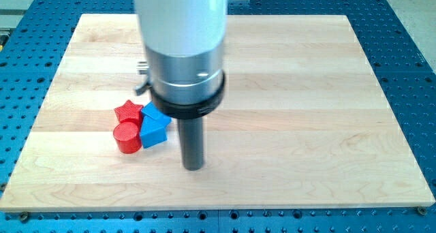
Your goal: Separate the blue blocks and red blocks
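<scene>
A red star block [128, 112] and a red cylinder [127, 137] sit at the view's left on the wooden board [306, 124]. A blue block [154, 131], angular in shape, touches the cylinder's right side. A second blue block [154, 113] sits just above it, partly hidden by my arm. All of these blocks are bunched together and touching. My tip [193, 167] rests on the board just right of and slightly below the blue blocks, a small gap away.
My arm's wide grey and black body [184, 63] hangs over the board's middle and hides part of it. A blue perforated table [409, 49] surrounds the board.
</scene>
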Available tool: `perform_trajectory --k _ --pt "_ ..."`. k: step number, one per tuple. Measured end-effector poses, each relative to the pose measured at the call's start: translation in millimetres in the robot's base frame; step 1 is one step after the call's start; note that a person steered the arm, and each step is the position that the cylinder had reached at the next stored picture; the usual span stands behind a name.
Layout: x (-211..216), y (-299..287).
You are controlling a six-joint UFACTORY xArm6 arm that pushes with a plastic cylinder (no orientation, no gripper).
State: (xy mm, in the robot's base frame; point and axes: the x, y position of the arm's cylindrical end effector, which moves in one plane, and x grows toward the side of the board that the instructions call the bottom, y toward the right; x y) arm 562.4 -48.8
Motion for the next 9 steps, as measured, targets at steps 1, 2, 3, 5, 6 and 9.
perform_trajectory --k 1,2,3,5,6,9 --pt "-4 -55" --pt "-7 -71" --pt "-7 -71" --pt "-72 -70" --pt "-72 -70" --pt "-112 -44"
